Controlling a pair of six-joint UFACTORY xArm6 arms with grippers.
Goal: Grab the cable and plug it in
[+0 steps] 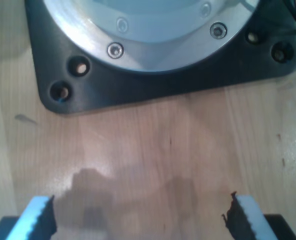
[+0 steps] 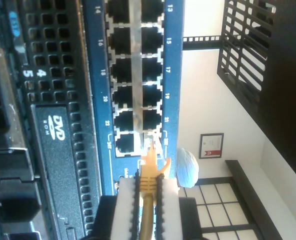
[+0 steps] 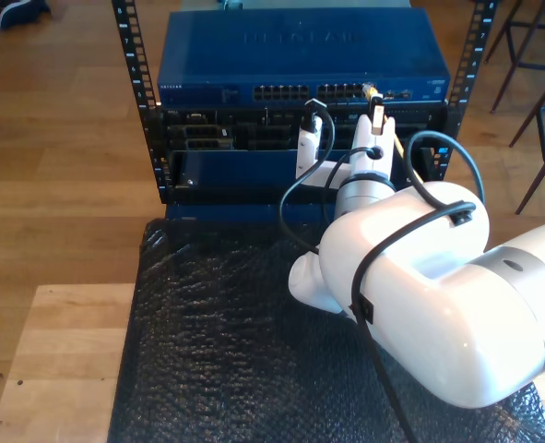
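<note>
- Second wrist view: my second gripper (image 2: 148,200), its ribbed white pads clamping the thin yellow cable (image 2: 147,215), is holding the clear plug (image 2: 150,145) at a square port of the blue network switch (image 2: 132,75).
- Exterior view is showing that switch (image 3: 300,60) sitting in a black rack (image 3: 143,101), above crinkled black wrap (image 3: 217,351).
- First wrist view: my first gripper (image 1: 137,217) is hanging wide over a smooth wooden desk (image 1: 153,150), near a black base plate (image 1: 137,85).

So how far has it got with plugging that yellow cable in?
The grab looks done: my second gripper is shut on the cable, just behind its plug. In hand now is the lining up: the plug's tip sits at the top row of sockets on the blue switch, apparently not yet pushed home. Left to do: press it in. My first gripper hangs open over a wooden table.
</note>
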